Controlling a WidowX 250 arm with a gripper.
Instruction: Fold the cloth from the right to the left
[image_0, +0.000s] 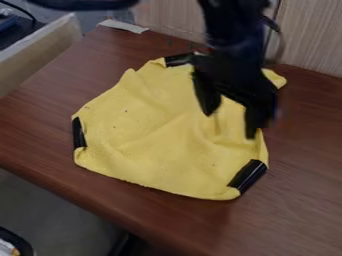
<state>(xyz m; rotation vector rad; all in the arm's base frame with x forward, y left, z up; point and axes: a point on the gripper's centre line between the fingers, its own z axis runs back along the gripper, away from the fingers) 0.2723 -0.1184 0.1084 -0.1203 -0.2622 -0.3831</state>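
The black gripper (231, 120) hangs over the right part of the yellow cloth (160, 145), its two fingers spread apart with nothing seen between them. Spread fairly flat on the brown table, the cloth has soft wrinkles near its middle and right side. Black pieces sit at its left edge, its lower right corner and its top edge. The arm hides part of the cloth's upper right, where a yellow corner shows beyond the gripper.
The brown table (300, 210) has its front edge running along the lower left. A pale wall (310, 40) stands behind it. A white scrap (124, 25) lies at the back edge, and a light panel (40, 50) borders the upper left.
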